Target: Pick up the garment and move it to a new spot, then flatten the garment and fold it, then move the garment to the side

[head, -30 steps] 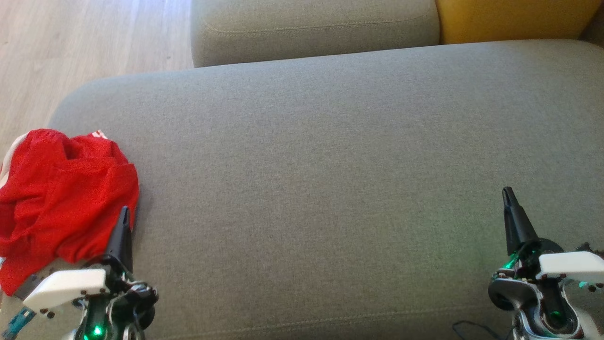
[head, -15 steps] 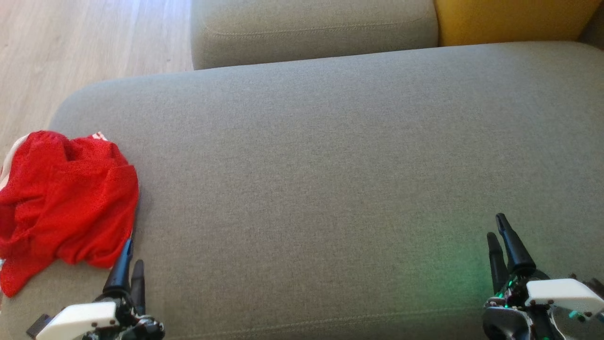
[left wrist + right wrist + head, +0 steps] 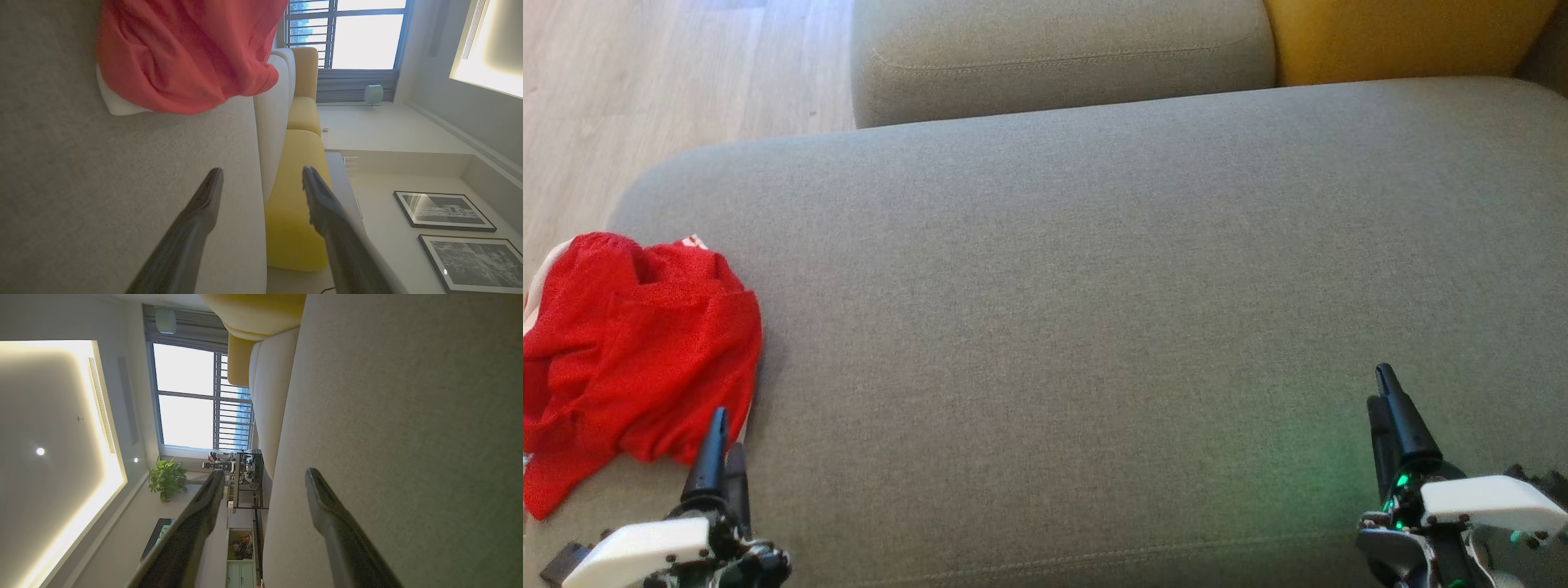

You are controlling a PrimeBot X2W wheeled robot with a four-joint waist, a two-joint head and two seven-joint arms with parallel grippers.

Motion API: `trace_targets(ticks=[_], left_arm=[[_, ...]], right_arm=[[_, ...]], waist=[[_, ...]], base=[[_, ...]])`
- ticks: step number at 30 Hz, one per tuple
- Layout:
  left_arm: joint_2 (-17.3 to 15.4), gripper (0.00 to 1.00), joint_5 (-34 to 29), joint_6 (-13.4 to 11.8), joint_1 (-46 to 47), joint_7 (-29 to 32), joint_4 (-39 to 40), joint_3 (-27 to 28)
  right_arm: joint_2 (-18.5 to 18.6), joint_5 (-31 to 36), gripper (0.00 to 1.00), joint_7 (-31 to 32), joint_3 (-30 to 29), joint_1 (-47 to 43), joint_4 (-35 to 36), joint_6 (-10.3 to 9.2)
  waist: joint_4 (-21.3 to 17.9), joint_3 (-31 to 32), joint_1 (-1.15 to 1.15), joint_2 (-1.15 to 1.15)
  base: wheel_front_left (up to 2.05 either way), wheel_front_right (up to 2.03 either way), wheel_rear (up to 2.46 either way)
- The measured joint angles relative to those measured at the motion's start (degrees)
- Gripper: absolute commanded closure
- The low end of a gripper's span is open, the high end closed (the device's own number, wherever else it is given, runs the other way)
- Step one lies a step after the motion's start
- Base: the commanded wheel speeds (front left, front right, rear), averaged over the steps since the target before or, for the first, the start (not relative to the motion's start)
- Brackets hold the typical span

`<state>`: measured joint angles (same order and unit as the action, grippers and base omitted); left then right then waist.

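The garment (image 3: 629, 359) is a crumpled red mesh piece with white trim, lying on the left end of the grey sofa seat (image 3: 1078, 286). In the left wrist view the garment (image 3: 184, 53) bunches at the top, ahead of the fingers. My left gripper (image 3: 723, 445) stands open at the lower left, its tips just at the garment's near right edge, nothing between the fingers (image 3: 204, 204). My right gripper (image 3: 1380, 392) stands open at the lower right over bare cushion, far from the garment, its fingers (image 3: 322, 502) holding nothing.
A grey back cushion (image 3: 1062, 49) and a yellow cushion (image 3: 1405, 37) line the far side. Wooden floor (image 3: 645, 82) lies beyond the seat's left end. Wide bare seat stretches between the two grippers.
Both grippers went from shut to open. Both arms drew back toward the near edge of the seat. The camera tilted slightly, so the whole picture shifted down a little.
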<state>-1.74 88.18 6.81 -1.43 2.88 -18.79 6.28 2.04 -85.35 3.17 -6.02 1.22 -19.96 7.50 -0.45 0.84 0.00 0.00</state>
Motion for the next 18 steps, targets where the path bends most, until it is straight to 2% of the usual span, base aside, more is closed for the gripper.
trace_targets(ticks=[9, 18], left_arm=[[0.0, 0.0, -4.5, -0.1, 0.0, -1.6, 1.8, 1.8], [0.0, 0.0, -11.3, -1.8, 0.0, -2.9, 7.6, 2.3]], right_arm=[[0.0, 9.5, 0.0, -1.3, 0.1, 0.6, 3.2, 0.0], [0.0, 19.6, 0.0, -2.9, 0.6, 0.7, 6.3, 0.0]], waist=[[-0.1, 0.4, 0.0, 0.0], [-0.3, 0.7, 0.0, 0.0]], base=[[0.0, 0.0, 0.0], [0.0, 0.0, 0.0]])
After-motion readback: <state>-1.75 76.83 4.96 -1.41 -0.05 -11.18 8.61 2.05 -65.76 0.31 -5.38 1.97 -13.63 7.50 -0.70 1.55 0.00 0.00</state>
